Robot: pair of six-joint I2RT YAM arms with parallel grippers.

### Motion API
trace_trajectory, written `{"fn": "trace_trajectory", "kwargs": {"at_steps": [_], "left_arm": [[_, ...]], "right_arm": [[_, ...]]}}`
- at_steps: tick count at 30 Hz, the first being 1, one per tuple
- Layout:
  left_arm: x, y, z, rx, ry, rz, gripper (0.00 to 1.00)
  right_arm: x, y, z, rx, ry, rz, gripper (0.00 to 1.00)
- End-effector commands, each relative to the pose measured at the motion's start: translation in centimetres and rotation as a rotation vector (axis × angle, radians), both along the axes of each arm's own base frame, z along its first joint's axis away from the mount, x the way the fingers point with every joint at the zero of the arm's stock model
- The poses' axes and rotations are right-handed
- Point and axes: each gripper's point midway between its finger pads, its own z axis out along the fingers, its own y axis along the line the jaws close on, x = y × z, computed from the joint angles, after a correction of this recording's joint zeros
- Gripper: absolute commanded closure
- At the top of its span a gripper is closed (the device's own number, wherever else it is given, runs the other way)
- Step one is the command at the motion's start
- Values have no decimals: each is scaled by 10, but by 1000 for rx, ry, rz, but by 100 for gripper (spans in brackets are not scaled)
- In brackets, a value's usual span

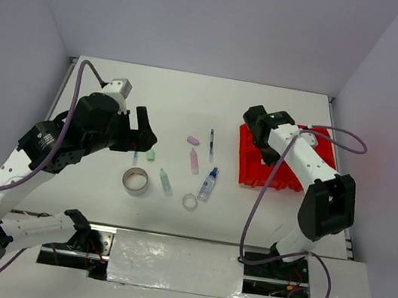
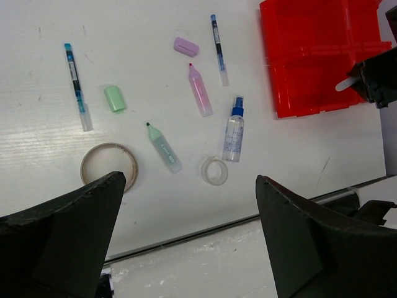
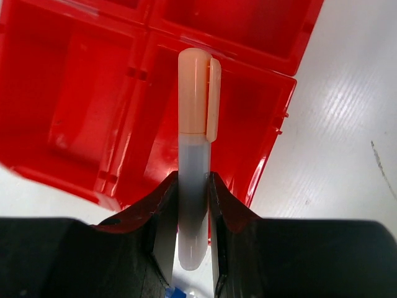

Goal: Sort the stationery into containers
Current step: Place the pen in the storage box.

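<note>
Black right gripper (image 3: 193, 186) fingers, close to the lens, clamp the pale barrel of a peach-capped plastic marker (image 3: 197, 93) above one compartment of the bright red four-compartment plastic tray (image 3: 74, 93). The left gripper (image 2: 189, 180) hangs spread wide over loose stationery (image 2: 200, 93). Risk (a judgement): dropped tilted, the marker could catch a divider and tumble out.

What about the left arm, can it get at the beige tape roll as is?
Probably yes. The left tool is open and empty above the table, and the beige tape roll lies flat below it with nothing on top. The green marker lies close beside it but apart.
</note>
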Motion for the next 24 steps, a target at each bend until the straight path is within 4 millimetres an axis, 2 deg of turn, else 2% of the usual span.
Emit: {"fn": "trace_trajectory", "kwargs": {"at_steps": [1, 6, 8, 9, 10, 13, 15, 18, 19, 20, 21, 22, 24], "left_arm": [[-6, 1, 4, 6, -11, -33, 1], [-8, 3, -1, 31, 3, -47, 1], [-8, 3, 1, 35, 2, -53, 1], [-8, 2, -1, 41, 6, -60, 1], [-8, 1, -1, 45, 4, -67, 1], [-6, -1, -5, 55, 18, -75, 1], [-4, -5, -8, 59, 31, -83, 1], [0, -8, -7, 57, 32, -84, 1], [1, -8, -5, 57, 28, -78, 1], [3, -9, -7, 58, 35, -68, 1], [5, -6, -7, 63, 44, -44, 1], [6, -5, -9, 71, 55, -30, 1], [9, -4, -12, 86, 81, -2, 1]], "right_arm": [[-16, -14, -1, -36, 42, -110, 95], [-11, -12, -13, -13, 39, -111, 90], [-8, -13, -17, 0, 38, -101, 85], [-4, -12, -17, 7, 35, -83, 80], [-2, -11, -18, 9, 38, -73, 52], [3, -9, -18, 14, 40, -39, 27], [6, -7, -14, 26, 25, -31, 20], [14, -4, -3, 37, -10, 8, 18], [19, 1, 4, 54, -26, 38, 18], [35, 12, 12, 60, -41, 170, 17], [44, 34, 24, 122, -67, 287, 17], [59, 51, 39, 96, -91, 468, 18], [64, 83, 63, 63, -145, 661, 20]]}}
